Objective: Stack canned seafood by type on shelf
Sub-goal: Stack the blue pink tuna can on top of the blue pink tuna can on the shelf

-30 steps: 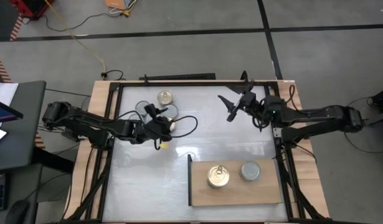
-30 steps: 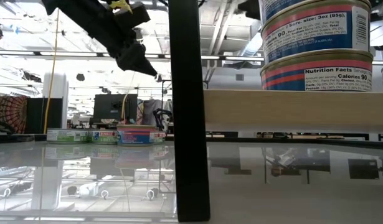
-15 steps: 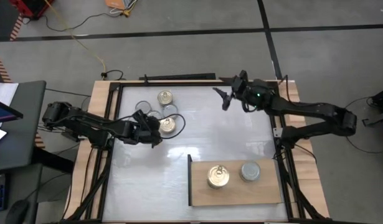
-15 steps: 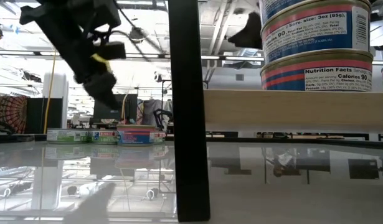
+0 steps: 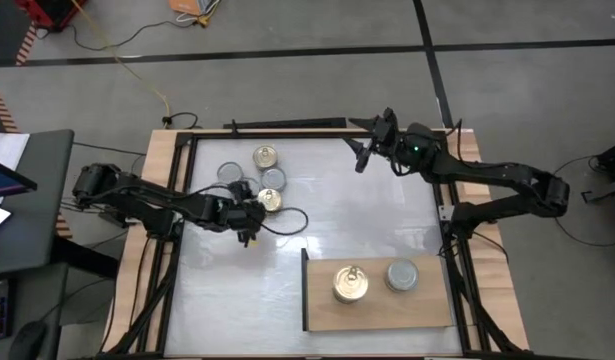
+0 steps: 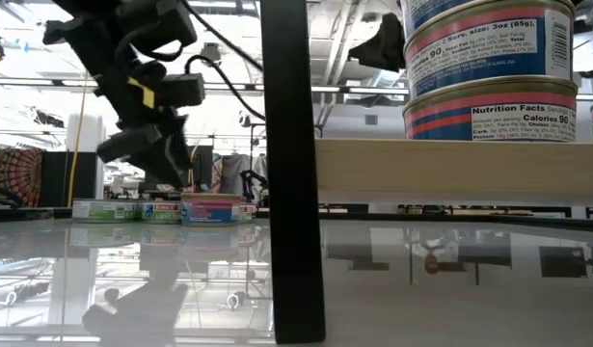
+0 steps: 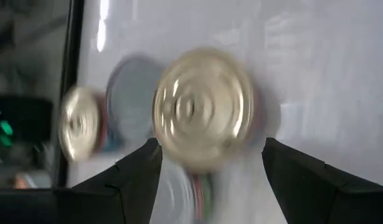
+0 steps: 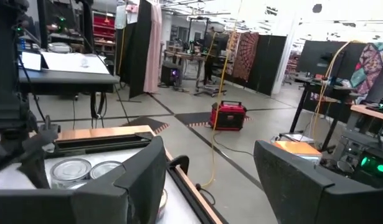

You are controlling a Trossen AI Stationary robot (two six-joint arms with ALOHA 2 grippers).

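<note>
- Here, the shelf [image 5: 379,298], a flat light-brown wooden board, carries one gold-lidded stack [image 5: 350,284] and, beside it, a silver-grey one [image 5: 402,274].
- Away from the shelf, five loose round tins [image 5: 266,157] cluster on the glossy bench [image 5: 357,215].
- Left gripper [image 5: 253,212]: jaws wide apart, empty, over a gold ridged tin [image 7: 203,107].
- Right gripper [image 5: 363,152]: jaws apart, empty, raised beyond the shelf.

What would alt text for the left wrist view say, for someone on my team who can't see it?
The left gripper, jaws open, hangs above a gold-lidded can centred between its two dark fingers on the white table. A silver-grey-lidded can sits right beside it, with another gold-lidded can beyond that.
</note>
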